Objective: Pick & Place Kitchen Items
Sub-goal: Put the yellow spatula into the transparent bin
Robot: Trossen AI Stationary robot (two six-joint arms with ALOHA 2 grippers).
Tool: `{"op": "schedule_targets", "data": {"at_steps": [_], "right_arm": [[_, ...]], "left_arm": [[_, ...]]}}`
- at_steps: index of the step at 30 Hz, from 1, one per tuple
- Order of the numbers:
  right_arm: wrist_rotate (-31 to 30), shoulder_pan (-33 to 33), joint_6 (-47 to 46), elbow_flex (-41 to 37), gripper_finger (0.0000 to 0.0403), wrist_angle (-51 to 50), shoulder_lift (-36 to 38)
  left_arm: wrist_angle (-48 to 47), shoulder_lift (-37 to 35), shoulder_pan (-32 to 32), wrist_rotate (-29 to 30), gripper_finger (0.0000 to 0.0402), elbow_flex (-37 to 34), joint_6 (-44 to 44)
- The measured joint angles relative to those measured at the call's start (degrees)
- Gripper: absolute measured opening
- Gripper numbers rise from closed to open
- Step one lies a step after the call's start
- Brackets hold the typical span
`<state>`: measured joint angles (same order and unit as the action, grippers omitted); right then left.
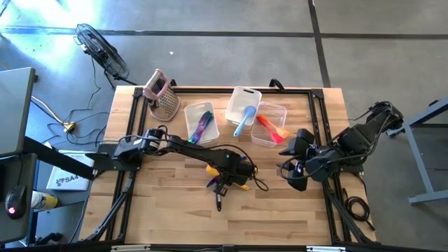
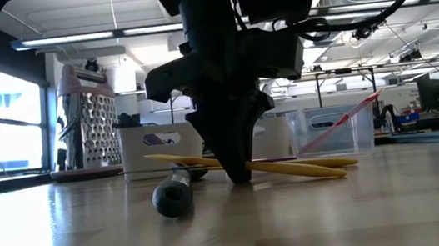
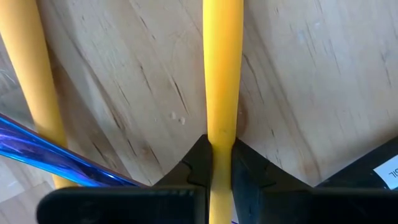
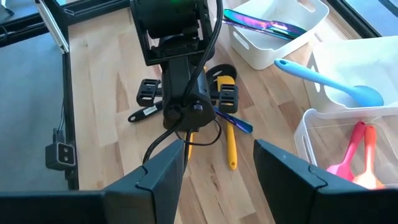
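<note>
At mid-table, left gripper (image 3: 221, 163) pinching a yellow utensil (image 3: 222, 68) — grasp step, lift and carry to a tub (image 1: 201, 123) next — right gripper (image 4: 217, 163) spread, waiting.

- Left arm: reaches across the table toward its middle, wrist turned down, left gripper (image 3: 221, 168) lowered to the tabletop, fingers (image 3: 194, 163) pinched close together.
- Right arm: folded at the right side, right gripper (image 4: 217, 165) raised, fingers parted, empty.
</note>
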<state>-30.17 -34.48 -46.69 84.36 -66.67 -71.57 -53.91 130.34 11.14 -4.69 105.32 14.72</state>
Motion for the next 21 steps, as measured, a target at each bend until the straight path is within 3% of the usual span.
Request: {"op": "schedule_targets", "data": {"at_steps": [21], "right_arm": [[-2.43, 0.0, 3.48, 0.0, 0.0188, 0.02, -0.02]], "left_arm": [[-10.03, 0.33, 0.17, 5.45, 0.0026, 8.35, -1.1]]}}
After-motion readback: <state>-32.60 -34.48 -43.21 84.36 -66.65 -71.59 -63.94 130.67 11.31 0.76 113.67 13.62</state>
